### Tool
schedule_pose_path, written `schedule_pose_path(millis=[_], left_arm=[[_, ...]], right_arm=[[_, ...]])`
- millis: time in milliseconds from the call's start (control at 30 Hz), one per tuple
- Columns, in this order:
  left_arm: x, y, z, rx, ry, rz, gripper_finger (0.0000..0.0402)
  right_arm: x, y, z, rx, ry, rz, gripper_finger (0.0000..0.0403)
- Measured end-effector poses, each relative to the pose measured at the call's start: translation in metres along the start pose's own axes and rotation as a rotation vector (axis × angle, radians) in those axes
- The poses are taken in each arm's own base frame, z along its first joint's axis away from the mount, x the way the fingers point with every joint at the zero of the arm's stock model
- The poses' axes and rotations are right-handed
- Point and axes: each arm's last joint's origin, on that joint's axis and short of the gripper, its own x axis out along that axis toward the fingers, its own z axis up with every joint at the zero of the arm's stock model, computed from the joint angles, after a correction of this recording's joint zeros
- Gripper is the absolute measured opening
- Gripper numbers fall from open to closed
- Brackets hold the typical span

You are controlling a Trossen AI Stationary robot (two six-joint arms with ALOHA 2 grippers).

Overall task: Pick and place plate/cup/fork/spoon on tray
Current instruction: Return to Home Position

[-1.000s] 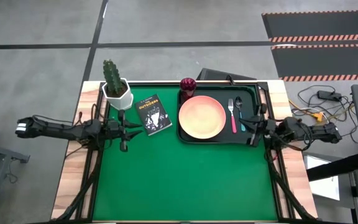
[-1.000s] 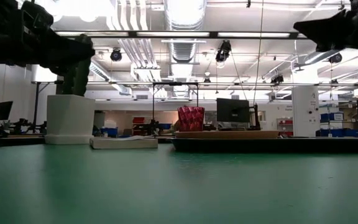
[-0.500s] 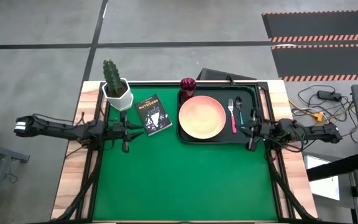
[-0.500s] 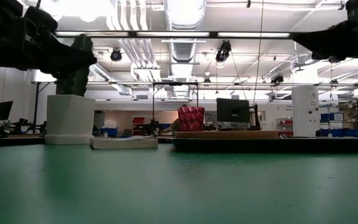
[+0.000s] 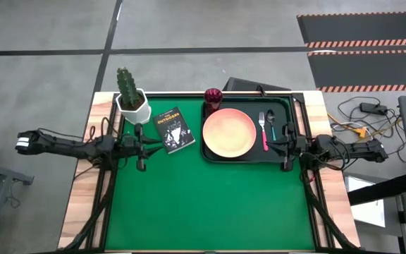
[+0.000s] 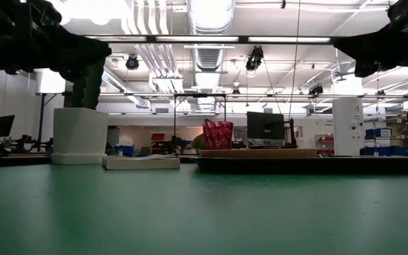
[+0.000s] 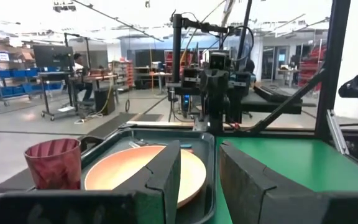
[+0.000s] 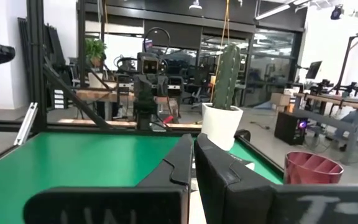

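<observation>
The dark tray [image 5: 249, 155] lies at the table's far right. On it lie the peach plate [image 5: 229, 132], the pink-handled fork [image 5: 264, 131] and the teal-handled spoon [image 5: 272, 128]. The dark red cup [image 5: 213, 95] stands at the tray's far left corner. My right gripper [image 5: 285, 148] hovers above the tray's right rim, shut and empty, pointing toward the table's left. My left gripper [image 5: 142, 149] hovers left of the tray, open and empty, pointing at the plate [image 7: 142, 174] and cup [image 7: 53, 163].
A white pot with a cactus [image 5: 132, 102] stands at the far left corner, and a small black book [image 5: 173, 129] lies between it and the tray. The green mat [image 5: 203, 204] stretches over most of the table.
My right gripper has shifted a little toward the table's left, over the tray's right rim. The tableware has kept still.
</observation>
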Motion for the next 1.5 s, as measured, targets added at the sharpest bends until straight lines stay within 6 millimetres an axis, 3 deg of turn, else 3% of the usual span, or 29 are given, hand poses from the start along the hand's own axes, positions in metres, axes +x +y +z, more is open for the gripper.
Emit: schedule_pose_path(millis=[1500], left_arm=[[0.014,-0.004,-0.05,0.078,0.397,-0.013,0.0088]], right_arm=[[0.0,0.0,-0.001,-0.007,0.004,0.001,0.0009]])
